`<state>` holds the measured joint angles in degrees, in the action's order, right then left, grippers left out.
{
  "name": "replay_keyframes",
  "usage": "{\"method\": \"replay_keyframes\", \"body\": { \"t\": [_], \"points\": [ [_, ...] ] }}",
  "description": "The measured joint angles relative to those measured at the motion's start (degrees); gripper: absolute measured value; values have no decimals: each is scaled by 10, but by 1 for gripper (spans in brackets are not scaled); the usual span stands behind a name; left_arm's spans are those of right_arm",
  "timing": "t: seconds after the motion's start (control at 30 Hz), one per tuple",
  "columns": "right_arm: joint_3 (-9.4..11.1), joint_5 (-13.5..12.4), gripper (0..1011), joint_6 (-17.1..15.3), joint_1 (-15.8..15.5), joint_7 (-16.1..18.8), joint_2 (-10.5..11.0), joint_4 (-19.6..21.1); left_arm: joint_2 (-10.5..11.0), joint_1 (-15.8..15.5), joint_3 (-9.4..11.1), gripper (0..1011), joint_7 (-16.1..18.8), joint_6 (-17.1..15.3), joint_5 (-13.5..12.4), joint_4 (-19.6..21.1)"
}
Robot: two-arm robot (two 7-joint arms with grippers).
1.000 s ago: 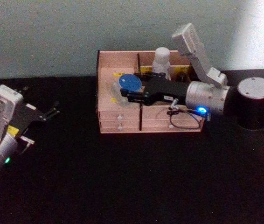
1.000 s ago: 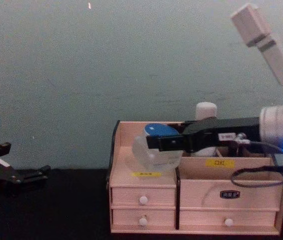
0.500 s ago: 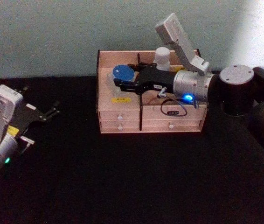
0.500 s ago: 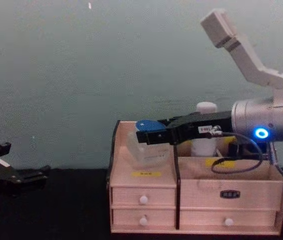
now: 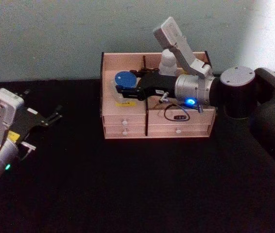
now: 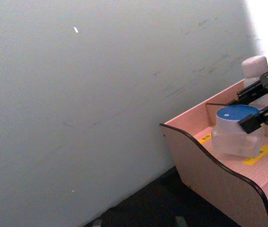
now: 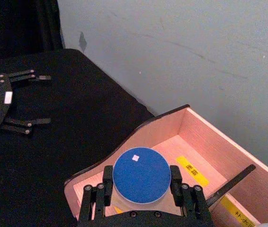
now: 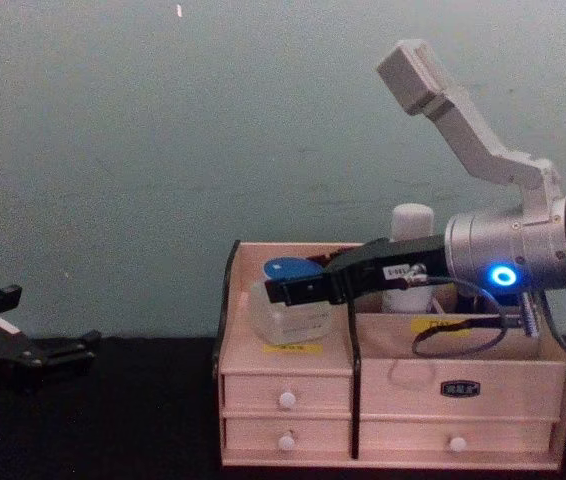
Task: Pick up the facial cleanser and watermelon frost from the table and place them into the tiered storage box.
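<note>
Your right gripper [image 8: 298,290] is clamped on the short, translucent, blue-lidded watermelon frost jar [image 7: 141,176], held low in the front-left compartment of the pale pinkish wooden tiered storage box [image 8: 393,375]. The tall white facial cleanser bottle [image 8: 411,225] already stands in the box's back section. By my judgement, only letting go of the jar remains. Your left gripper [image 7: 44,99] sits parked well left of the box, fingers spread.

We see dim light, a bright patch washing the wall [image 5: 268,34] at upper right, a dark black table [image 5: 128,184], and a blue lamp [image 5: 190,102] glowing on the right arm [image 5: 234,92].
</note>
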<state>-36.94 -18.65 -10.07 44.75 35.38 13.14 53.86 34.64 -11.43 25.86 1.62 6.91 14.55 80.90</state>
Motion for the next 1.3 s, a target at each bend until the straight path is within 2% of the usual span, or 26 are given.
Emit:
{"method": "replay_keyframes", "body": {
  "t": [0.37,0.93,1.03,1.2,1.3],
  "points": [
    [6,14,715,-1,4,-5,-12,-18,0,0,0,1001,0,0,0,0],
    [5,14,715,-2,4,-5,-11,-17,0,0,0,1001,0,0,0,0],
    [5,15,768,-3,4,-5,-10,-17,0,0,0,1001,0,0,0,0],
    [5,15,924,-3,4,-5,-10,-17,0,0,0,1001,0,0,0,0],
    [5,14,967,-3,4,-5,-10,-17,0,0,0,1001,0,0,0,0]
  ]
}}
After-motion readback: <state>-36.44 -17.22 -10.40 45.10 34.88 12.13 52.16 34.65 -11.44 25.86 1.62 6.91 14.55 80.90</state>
